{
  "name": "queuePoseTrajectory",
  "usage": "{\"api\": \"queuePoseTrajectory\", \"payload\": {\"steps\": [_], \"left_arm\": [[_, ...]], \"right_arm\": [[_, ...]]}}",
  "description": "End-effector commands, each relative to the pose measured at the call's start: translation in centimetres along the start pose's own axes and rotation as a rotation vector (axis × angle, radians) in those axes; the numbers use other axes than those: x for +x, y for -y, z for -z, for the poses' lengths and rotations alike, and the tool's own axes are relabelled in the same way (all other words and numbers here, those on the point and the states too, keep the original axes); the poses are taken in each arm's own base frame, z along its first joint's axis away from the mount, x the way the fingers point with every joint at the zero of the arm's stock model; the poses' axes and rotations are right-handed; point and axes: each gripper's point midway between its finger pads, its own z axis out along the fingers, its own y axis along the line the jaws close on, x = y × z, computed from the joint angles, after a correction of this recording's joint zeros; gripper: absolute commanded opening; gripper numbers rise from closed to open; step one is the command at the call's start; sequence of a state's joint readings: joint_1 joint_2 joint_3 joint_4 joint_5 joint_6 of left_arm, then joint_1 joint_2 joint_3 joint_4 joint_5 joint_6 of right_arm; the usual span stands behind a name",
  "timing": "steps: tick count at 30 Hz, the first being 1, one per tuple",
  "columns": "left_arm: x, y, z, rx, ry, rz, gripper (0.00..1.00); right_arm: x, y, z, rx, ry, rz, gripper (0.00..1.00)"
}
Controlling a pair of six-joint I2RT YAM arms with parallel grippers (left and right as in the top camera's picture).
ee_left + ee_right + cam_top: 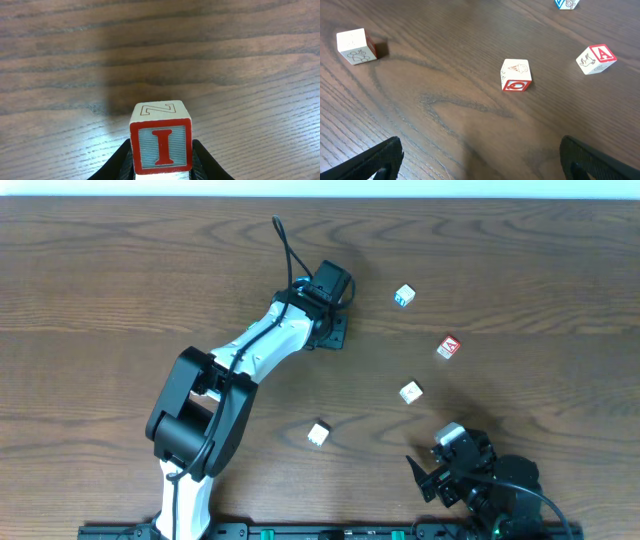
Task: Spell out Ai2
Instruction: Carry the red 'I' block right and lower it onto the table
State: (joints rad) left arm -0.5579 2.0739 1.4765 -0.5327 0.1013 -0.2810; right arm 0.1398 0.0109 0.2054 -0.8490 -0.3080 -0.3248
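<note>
The I block (pixel 161 146) is held by its sides in the left pincer (pixel 334 332), with the red I turned to the wrist camera and a Z on top. Whether it touches the counter (pixel 120 300) cannot be told. The A block (pixel 449 346) lies to the right of it, well apart and slightly nearer the robot. The coming move is judged to turn on that rightward gap. Further right, by the base, the right pincer (pixel 424 478) is spread wide and empty.
</note>
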Motion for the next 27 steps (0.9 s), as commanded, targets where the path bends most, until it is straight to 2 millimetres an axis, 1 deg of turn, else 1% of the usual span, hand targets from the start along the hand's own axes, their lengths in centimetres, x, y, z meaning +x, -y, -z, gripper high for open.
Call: {"api": "queuePoseTrajectory", "payload": {"steps": [1,4,8,12,17,24,25,26,27], "left_arm": [[0.4,0.4,-0.4,-0.035,-0.006,0.014,0.06],[0.4,0.0,-0.4,-0.102,0.015,0.026,0.06],[0.4,-0.1,-0.3,-0.135,0.033,0.06,0.06],[0.4,-0.2,-0.5,-0.14,0.034,0.071,0.06],[0.8,-0.4,-1.4,-0.147,0.015,0.07,0.05],[0.6,-0.2,-1.5,-0.136,0.022,0.071,0.06],[0.6,-0.2,-1.5,-0.136,0.022,0.071,0.09],[0.6,-0.2,-1.5,-0.135,0.022,0.071,0.17],[0.6,-0.2,-1.5,-0.135,0.022,0.071,0.22]], "right_arm": [[0.4,-0.2,-0.2,-0.01,-0.007,-0.02,0.99],[0.4,-0.2,-0.2,-0.01,-0.007,-0.02,0.99],[0.4,-0.2,-0.2,-0.01,-0.007,-0.02,0.99],[0.4,-0.2,-0.2,-0.01,-0.007,-0.02,0.99],[0.4,-0.2,-0.2,-0.01,-0.007,-0.02,0.99],[0.4,-0.2,-0.2,-0.01,-0.007,-0.02,0.99],[0.4,-0.2,-0.2,-0.01,-0.007,-0.019,1.0],[0.4,-0.2,-0.2,-0.01,-0.007,-0.02,0.99],[0.4,-0.2,-0.2,-0.01,-0.007,-0.02,0.99]]}}
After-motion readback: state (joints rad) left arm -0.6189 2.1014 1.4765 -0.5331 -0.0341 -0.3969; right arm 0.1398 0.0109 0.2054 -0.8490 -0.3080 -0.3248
